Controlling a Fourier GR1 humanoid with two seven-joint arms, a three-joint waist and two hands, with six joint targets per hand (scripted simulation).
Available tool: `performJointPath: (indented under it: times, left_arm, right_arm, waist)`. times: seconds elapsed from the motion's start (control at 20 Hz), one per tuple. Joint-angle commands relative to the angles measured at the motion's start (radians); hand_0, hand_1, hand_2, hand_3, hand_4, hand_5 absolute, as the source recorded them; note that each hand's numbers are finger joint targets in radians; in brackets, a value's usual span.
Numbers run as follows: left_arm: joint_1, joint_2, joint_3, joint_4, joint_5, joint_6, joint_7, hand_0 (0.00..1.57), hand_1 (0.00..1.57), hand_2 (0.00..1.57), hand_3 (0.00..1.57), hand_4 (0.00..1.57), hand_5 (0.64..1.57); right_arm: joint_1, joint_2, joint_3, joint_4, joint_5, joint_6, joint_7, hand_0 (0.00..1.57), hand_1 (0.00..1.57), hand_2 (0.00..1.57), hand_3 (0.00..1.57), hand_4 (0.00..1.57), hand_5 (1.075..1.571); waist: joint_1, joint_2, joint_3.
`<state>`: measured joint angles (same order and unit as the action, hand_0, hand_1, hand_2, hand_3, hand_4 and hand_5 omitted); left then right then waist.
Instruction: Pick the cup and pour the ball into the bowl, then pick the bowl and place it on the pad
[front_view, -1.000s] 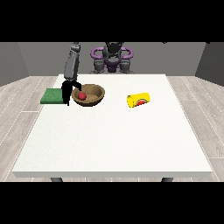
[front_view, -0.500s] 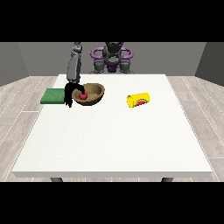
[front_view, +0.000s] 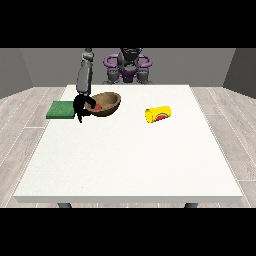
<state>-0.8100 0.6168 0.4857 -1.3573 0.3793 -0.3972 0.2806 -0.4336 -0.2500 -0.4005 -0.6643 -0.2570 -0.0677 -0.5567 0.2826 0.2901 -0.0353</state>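
Here, a brown bowl (front_view: 104, 104) tilted, red ball (front_view: 98, 107) inside, near rim gripped by the hand at the view's left (front_view: 81, 107), fingers clamped on it. Just beside, the green pad (front_view: 62, 109). Well apart on the white desk (front_view: 130, 150), a yellow cup (front_view: 158, 114) on its side.

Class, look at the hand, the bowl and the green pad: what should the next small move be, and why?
Probably carry the bowl sideways toward the view's left, over the green pad. The hand at the view's left is at the bowl's rim, the bowl looks tilted, the red ball is inside, and the yellow cup lies on its side on the table.
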Motion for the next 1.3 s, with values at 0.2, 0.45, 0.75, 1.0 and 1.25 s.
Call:
performJointPath:
  times: [0.2, 0.45, 0.75, 1.0, 1.25]
  left_arm:
    - [0.042, 0.003, 0.008, 0.071, -0.003, -0.013, -0.001, 0.00, 0.00, 0.00, 0.00, 1.19, 1.526]
    - [0.085, 0.030, 0.046, 0.123, -0.009, -0.024, -0.029, 0.00, 0.00, 0.00, 0.00, 1.20, 1.540]
    - [0.178, 0.010, 0.040, 0.158, -0.074, -0.012, -0.111, 0.00, 0.00, 0.00, 0.00, 1.20, 1.541]
    - [0.187, 0.105, 0.114, 0.225, -0.040, -0.080, -0.210, 0.00, 0.00, 0.00, 0.00, 1.20, 1.543]
    - [0.239, 0.138, 0.144, 0.321, -0.032, -0.128, -0.298, 0.00, 0.00, 0.00, 0.00, 1.21, 1.551]
  right_arm:
    - [0.050, -0.194, 0.062, 0.015, 0.094, -0.117, 0.316, 1.57, 1.57, 1.57, 1.18, 1.00, 1.545]
    - [0.052, -0.271, 0.080, -0.040, 0.069, -0.083, 0.441, 1.57, 1.57, 1.57, 0.97, 1.05, 1.557]
    - [-0.008, -0.459, 0.116, -0.081, 0.097, 0.031, 0.647, 1.57, 1.57, 1.57, 0.68, 1.09, 1.568]
    - [-0.085, -0.568, 0.033, -0.037, 0.027, 0.133, 0.679, 1.57, 1.57, 1.57, 0.58, 1.09, 1.564]
    - [-0.065, -0.505, 0.066, -0.061, 0.057, 0.130, 0.615, 1.57, 1.57, 1.57, 0.46, 1.11, 1.567]
  waist:
    - [-0.043, -0.056, 0.0287]
    - [-0.088, -0.086, 0.0290]
    - [-0.153, -0.146, 0.0329]
    - [-0.173, -0.049, 0.0349]
    - [-0.215, -0.049, 0.0346]
